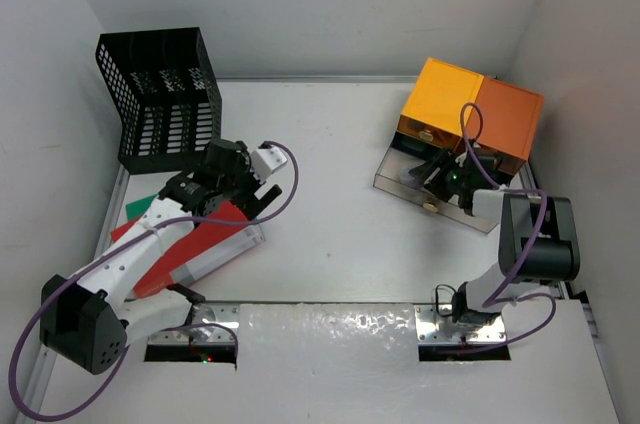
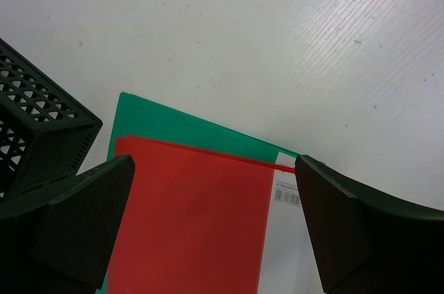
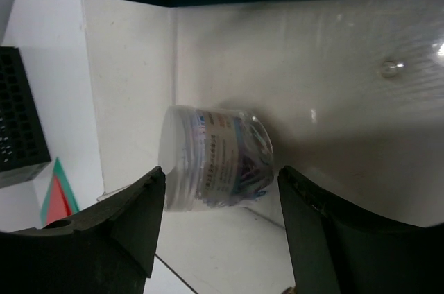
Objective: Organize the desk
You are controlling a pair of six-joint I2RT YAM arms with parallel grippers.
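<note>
The white desk (image 1: 340, 234) holds a stack of folders at the left: a red folder (image 1: 215, 234) lies on a green folder (image 1: 140, 209). My left gripper (image 1: 258, 196) hovers open and empty over the stack's far end. In the left wrist view its fingers straddle the red folder (image 2: 194, 225) above the green one (image 2: 187, 127). My right gripper (image 1: 435, 176) reaches into the pulled-out clear drawer (image 1: 400, 179). It is open (image 3: 220, 176), and a clear jar of paper clips (image 3: 215, 159) lies on its side between the fingers, untouched.
Two orange drawer boxes (image 1: 470, 109) stand at the back right. A black mesh rack (image 1: 160, 99) stands at the back left, close to the folders (image 2: 35, 127). A white sheet with a barcode (image 2: 284, 252) lies beside the red folder. White walls enclose the desk.
</note>
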